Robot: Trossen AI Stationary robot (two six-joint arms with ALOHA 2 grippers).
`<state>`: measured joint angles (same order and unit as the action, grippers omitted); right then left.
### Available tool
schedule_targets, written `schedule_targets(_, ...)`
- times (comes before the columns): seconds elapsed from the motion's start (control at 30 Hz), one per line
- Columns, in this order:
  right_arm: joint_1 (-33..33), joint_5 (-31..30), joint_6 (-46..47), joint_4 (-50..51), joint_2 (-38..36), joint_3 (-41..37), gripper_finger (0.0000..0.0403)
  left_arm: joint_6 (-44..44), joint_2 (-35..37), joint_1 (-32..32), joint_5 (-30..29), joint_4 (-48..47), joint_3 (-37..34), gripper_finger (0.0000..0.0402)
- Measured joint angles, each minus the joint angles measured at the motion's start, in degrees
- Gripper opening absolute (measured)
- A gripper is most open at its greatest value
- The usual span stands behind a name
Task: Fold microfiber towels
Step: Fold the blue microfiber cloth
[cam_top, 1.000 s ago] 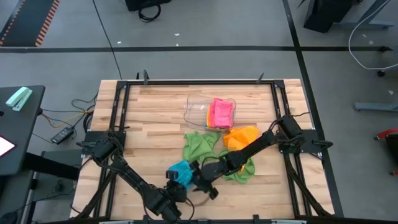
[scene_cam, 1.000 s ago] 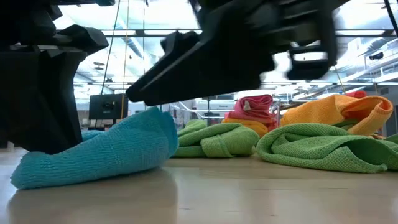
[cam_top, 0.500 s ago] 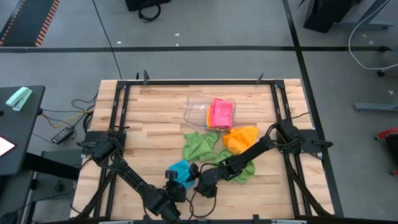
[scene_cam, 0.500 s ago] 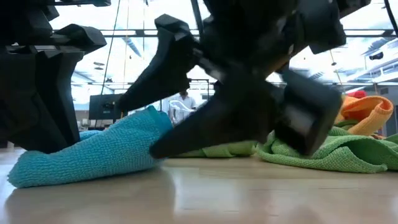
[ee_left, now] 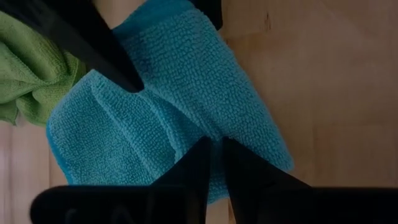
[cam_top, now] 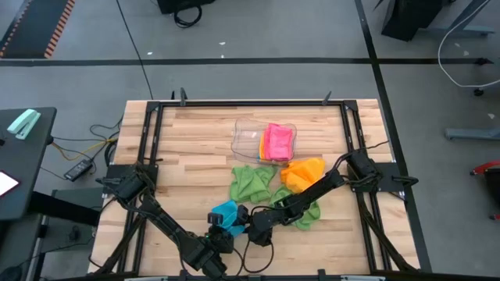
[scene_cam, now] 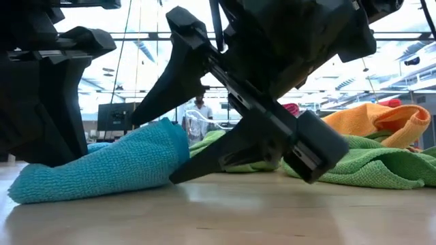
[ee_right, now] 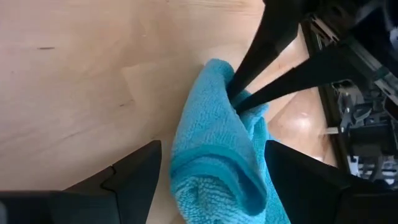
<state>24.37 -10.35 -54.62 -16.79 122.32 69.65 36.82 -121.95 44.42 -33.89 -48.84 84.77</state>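
A blue towel (cam_top: pixel 225 211) lies bunched on the table near the front edge. My left gripper (ee_left: pixel 216 152) comes at it from the near side and is shut on it. My right gripper (ee_right: pixel 211 149) is open, its two fingers standing either side of the towel's right end (scene_cam: pixel 174 139), one above and one close to the table. Two green towels (cam_top: pixel 251 183) (cam_top: pixel 303 212) and an orange towel (cam_top: pixel 303 172) lie behind on the table. A pink towel (cam_top: pixel 278 142) lies in a clear tray (cam_top: pixel 248 139). My left gripper pinches a raised fold of the blue towel (ee_right: pixel 231 93) between its two fingers (ee_right: pixel 267 46), slanting down from the table's near side. The rest of the towel rests slack on the table. My right gripper: I cannot tell whether its open fingers touch the towel.
The clear tray stands at the back middle of the table. The green and orange towels lie close to the right of the blue one, under my right arm. Bare wood (cam_top: pixel 187 164) shows at the left and far left. A person stands in the room beyond.
My right gripper has rolled about its own line, opened wider and sunk a little toward the blue towel, so its fingers now straddle the towel's right end. My left gripper and the towel have kept still.
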Motion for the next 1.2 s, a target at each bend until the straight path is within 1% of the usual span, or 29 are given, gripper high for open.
schedule_targets(0.1,-0.79,0.61,-0.93,0.48,0.0,0.0,0.0286,-0.05,-0.05,0.02,-1.26,-0.13,-0.04,0.0051)
schedule_targets(0.2,-1.93,2.53,-0.95,0.56,0.0,0.0,0.0274,-0.03,-0.07,-0.09,-1.72,-0.09,-0.04,0.0055)
schedule_targets(0.33,-3.31,3.6,-0.93,0.6,0.0,0.0,0.0258,-0.02,-0.07,-0.11,-1.96,-0.04,-0.04,0.0061)
schedule_targets(0.5,-4.16,7.03,1.04,0.97,0.0,0.0,0.0237,0.01,-0.07,-0.11,-2.09,0.0,-0.04,0.0063)
schedule_targets(0.6,-4.03,7.56,2.11,0.96,0.02,0.0,0.0211,-0.01,-0.07,-0.11,-2.09,0.02,-0.04,0.0064)
schedule_targets(0.77,-4.01,7.67,5.93,0.95,0.02,0.0,0.0154,0.28,0.35,0.0,-2.07,0.13,-0.04,0.0064)
schedule_targets(0.93,-4.0,7.92,9.31,0.93,0.02,0.0,0.0105,0.02,4.57,1.37,-2.14,-0.24,-0.04,0.0062)
schedule_targets(1.07,-4.12,9.47,12.42,0.91,0.02,0.02,0.0078,0.02,7.72,2.8,-2.07,-1.3,-0.02,0.0064)
schedule_targets(1.2,-4.61,13.18,17.8,0.91,0.02,0.04,0.0065,0.0,9.37,4.26,-2.08,-2.54,-0.02,0.006)
